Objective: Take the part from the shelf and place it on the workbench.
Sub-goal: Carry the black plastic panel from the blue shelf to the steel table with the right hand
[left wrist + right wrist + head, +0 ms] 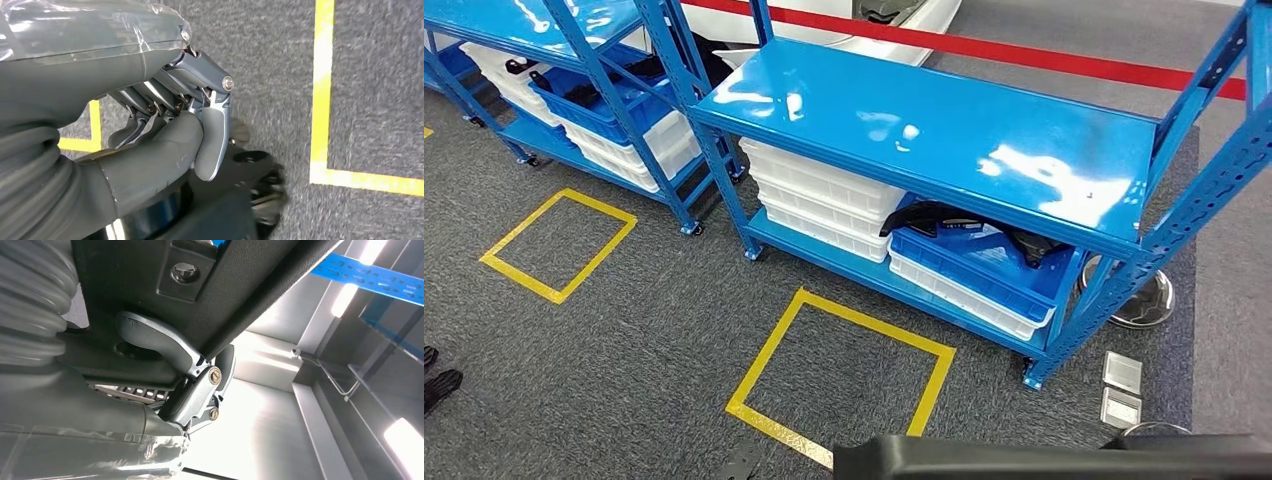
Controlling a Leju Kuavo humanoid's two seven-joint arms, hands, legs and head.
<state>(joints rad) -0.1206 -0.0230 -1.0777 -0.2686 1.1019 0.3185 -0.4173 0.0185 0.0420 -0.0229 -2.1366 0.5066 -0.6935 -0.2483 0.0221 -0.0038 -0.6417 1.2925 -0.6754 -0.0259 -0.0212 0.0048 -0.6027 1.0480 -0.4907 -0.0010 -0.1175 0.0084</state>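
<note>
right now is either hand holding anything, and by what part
The right hand grips a long black plastic part, fingers hooked over its long edge. The left hand is curled on nothing.

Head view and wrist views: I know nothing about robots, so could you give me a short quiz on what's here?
1. True or false: the top level of the nearer blue shelf has nothing on it.
2. What does the right hand hold? A) a black part B) a white crate C) nothing
3. Fill in: the blue crate sits on the shelf's ____ level, beside the stacked white crates.

Key: 1 true; 2 A; 3 lower.
</note>
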